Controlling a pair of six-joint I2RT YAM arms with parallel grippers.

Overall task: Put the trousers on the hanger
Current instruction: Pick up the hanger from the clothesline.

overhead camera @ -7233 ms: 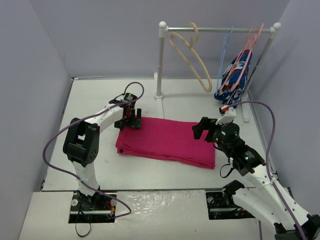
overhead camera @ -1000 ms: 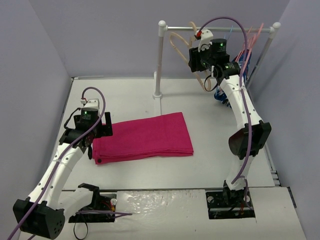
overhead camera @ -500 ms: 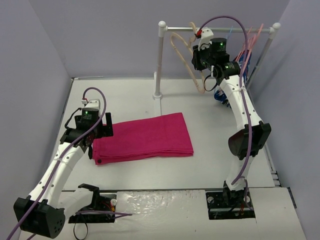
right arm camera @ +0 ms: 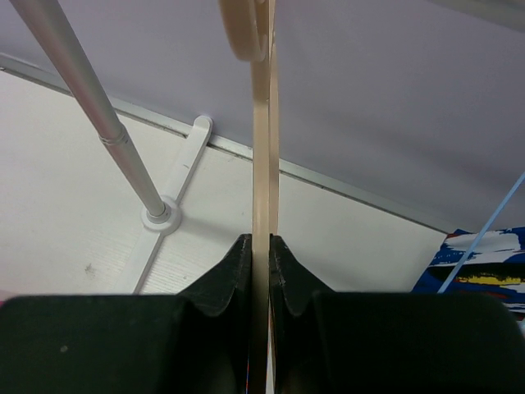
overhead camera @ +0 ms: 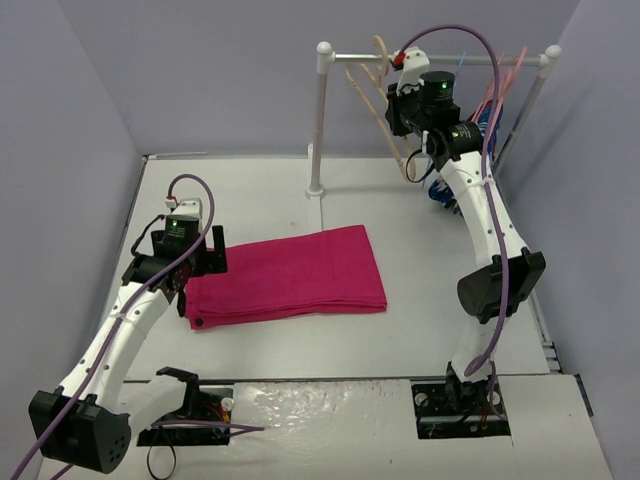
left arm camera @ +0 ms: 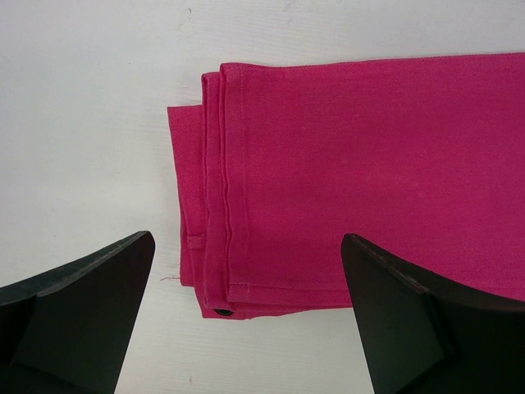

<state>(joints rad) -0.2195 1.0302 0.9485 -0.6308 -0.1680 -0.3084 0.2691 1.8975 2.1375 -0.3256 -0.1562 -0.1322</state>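
Note:
The magenta trousers (overhead camera: 290, 275) lie folded flat on the table; their left end with stitched hems fills the left wrist view (left arm camera: 353, 180). My left gripper (overhead camera: 187, 272) hovers over that left end, jaws wide open (left arm camera: 246, 238) with nothing between them. The beige hanger (overhead camera: 372, 95) hangs by its hook from the rack rail (overhead camera: 350, 58). My right gripper (overhead camera: 398, 118) is raised to the rack and shut on the hanger; in the right wrist view its black fingers (right arm camera: 261, 243) pinch the pale hanger (right arm camera: 261, 148) seen edge-on.
The white rack post (overhead camera: 321, 120) (right arm camera: 90, 107) stands on a foot at the back of the table. Salmon hangers (overhead camera: 505, 75), a thin blue wire hanger (right arm camera: 484, 222) and a blue patterned garment (overhead camera: 438, 188) (right arm camera: 484, 267) hang right of my right arm. Grey walls enclose the table.
My right gripper has shut on the hanger, and the hanger has swung so it is seen more edge-on, hook shifted slightly left. The left arm has hardly moved.

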